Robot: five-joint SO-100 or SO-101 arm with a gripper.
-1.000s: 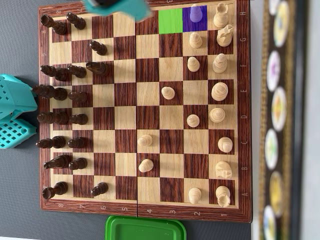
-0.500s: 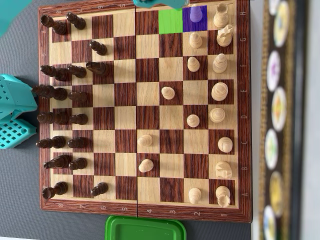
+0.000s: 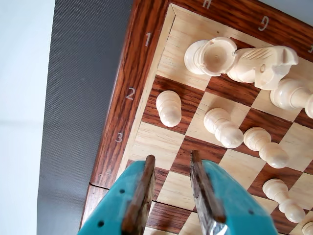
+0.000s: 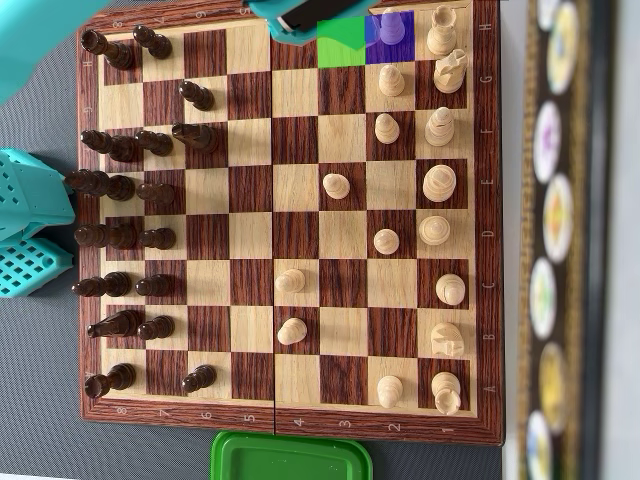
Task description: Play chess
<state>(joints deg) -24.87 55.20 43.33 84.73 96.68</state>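
Observation:
The wooden chessboard [image 4: 290,422] fills the overhead view, dark pieces [image 4: 120,180] on its left and white pieces [image 4: 440,185] on its right. A white pawn [image 4: 391,30] stands on a purple-marked square at the top, beside a green-marked square [image 4: 347,52]. My teal gripper [image 4: 318,28] reaches in over the top edge and covers part of the green square. In the wrist view the gripper [image 3: 171,157] is open and empty above the board, and that pawn [image 3: 169,107] stands ahead of the fingertips. The white rook [image 3: 212,56] and knight [image 3: 264,63] stand beyond it.
More white pawns [image 3: 224,128] stand in a row to the right in the wrist view. A green lid [image 4: 290,458] lies below the board. The teal arm base [image 4: 30,220] sits at the left, and a strip of round pictures [image 4: 555,230] runs along the right.
My gripper has moved right along the board's top edge and further in, now overlapping the green square. No piece has moved.

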